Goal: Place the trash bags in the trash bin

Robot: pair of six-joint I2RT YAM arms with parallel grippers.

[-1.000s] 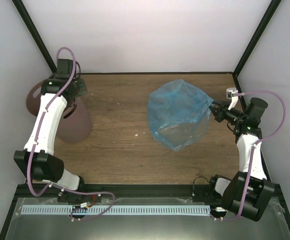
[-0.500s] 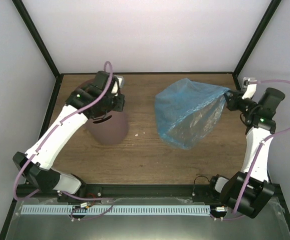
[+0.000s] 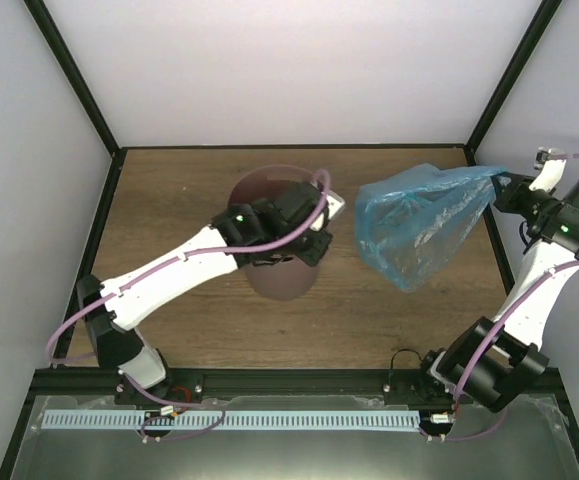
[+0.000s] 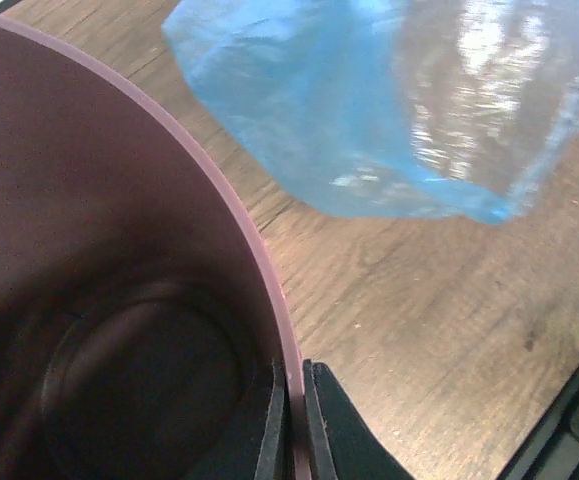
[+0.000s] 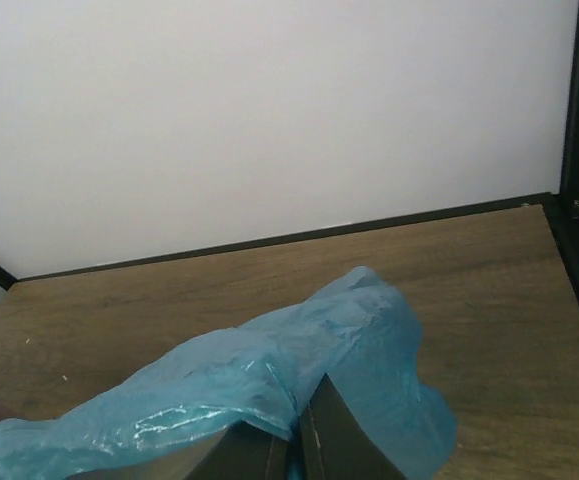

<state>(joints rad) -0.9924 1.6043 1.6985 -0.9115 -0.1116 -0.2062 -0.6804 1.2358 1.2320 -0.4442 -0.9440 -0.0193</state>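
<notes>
The bin (image 3: 281, 284) is near the middle of the wooden counter (image 3: 169, 200), its round mouth turned up toward the overhead camera and tipped a little toward the far wall. The left tool (image 4: 291, 425) is narrowed onto the bin's rim on the side facing the bag. In the left wrist view its dark fingers (image 4: 341, 445) sit one inside the wall and one outside, with the thin mauve edge pressed between them. The inside of the bin is bare down to its round bottom. These views do not show whether the base rests on the counter or is lifted off it.

The bag (image 3: 419, 225) is outside the bin, to the right of it, with a small strip of wood showing between the two from overhead. It hangs from the right tool (image 5: 294, 445), which is up near the far right corner post and closed on a gathered corner of the plastic — the right wrist view shows the blue film bunched between the two fingers and trailing off to the left. From that pinched corner the bag spreads out and down into a crinkled, glossy pouch that narrows to a point at its low end, toward the near side. Its bulk is over the right part of the counter; it is not clear whether the low point touches the wood.

The left arm stretches diagonally from its base at the near left to the bin. The right arm stands tall along the right edge.
</notes>
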